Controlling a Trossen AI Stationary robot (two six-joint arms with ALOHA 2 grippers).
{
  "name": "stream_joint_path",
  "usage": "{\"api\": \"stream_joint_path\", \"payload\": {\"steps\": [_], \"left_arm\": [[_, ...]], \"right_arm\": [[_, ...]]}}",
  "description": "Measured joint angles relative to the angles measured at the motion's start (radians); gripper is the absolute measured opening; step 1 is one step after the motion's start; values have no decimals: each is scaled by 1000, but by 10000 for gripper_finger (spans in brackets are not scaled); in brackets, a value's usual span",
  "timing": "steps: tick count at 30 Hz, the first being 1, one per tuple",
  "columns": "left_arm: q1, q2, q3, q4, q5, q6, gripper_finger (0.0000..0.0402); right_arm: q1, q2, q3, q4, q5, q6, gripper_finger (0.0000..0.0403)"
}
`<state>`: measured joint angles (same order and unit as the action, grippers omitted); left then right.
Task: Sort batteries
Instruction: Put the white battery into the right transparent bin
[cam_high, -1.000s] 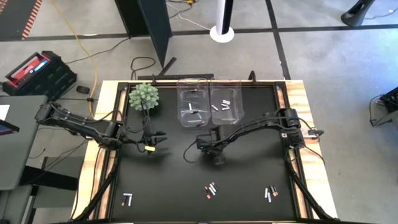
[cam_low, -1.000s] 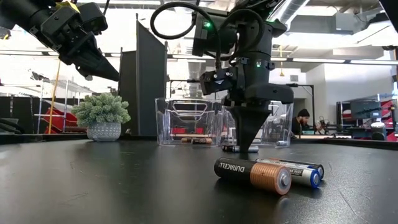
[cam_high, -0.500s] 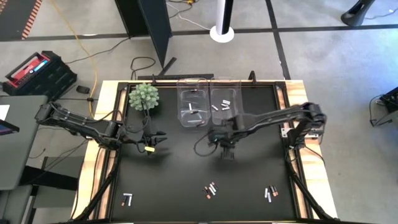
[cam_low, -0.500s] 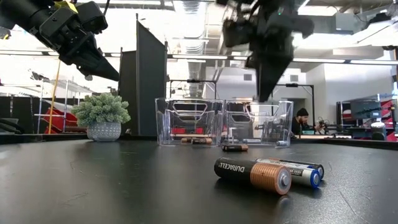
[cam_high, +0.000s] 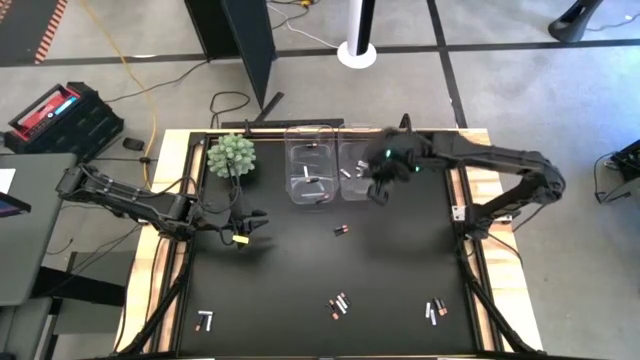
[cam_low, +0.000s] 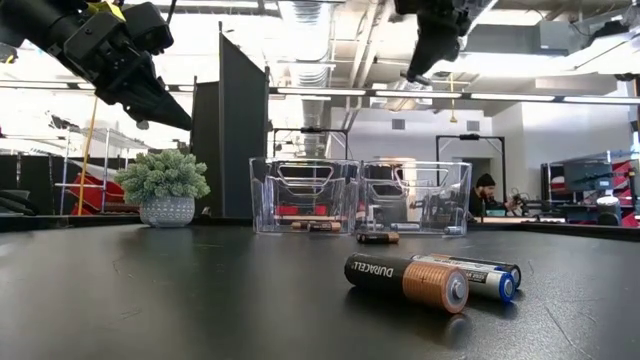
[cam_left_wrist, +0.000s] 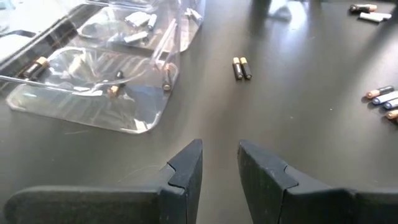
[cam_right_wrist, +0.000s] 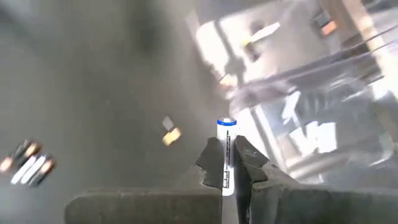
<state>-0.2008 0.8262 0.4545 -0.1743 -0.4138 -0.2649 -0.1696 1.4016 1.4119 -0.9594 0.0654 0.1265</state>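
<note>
A: Where's the battery that matters right now?

B: A white cell with a blue band (cam_right_wrist: 226, 146) sits clamped in the right pincer (cam_right_wrist: 227, 163), its long axis running along the fingers, blue end pointing out past the tips. The fingers are nearly together, with only the cell between them.

A: And where is that pincer?

B: In the high view the right pincer (cam_high: 379, 190) is upper centre, at the near edge of the right-hand clear bin (cam_high: 361, 160). In the low view it hangs high at the top of the frame, well above the bin rims.

A: So which way does the cell need to go?

B: I'd judge a short move toward the top of the high view, over the rim, into the right bin, which already holds pale cells. The left bin (cam_high: 309, 172) beside it holds darker ones.

A: Room to move?

B: Open air above both bins; the rim is the only edge to clear. Two loose dark cells lie on the table (cam_high: 400, 270) just below the bins, and 3 small groups wait along the bottom.

A: The other arm?

B: The left pincer (cam_left_wrist: 219, 165) waits at centre left of the high view, partly open and empty, farther from the bins.
</note>
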Motion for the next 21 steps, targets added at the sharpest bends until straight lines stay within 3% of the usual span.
{"api": "stream_joint_path", "payload": {"steps": [9, 15, 21], "left_arm": [[0, 0, 0, 8, -6, 70, 98], [0, 0, 0, 11, 75, 86, 98], [0, 0, 0, 6, 77, 85, 98]], "right_arm": [[-234, 43, 0, 160, 0, -189, 20], [-320, 187, 0, 176, -11, -307, 20], [-379, 352, 0, 176, -12, -421, 20]]}}
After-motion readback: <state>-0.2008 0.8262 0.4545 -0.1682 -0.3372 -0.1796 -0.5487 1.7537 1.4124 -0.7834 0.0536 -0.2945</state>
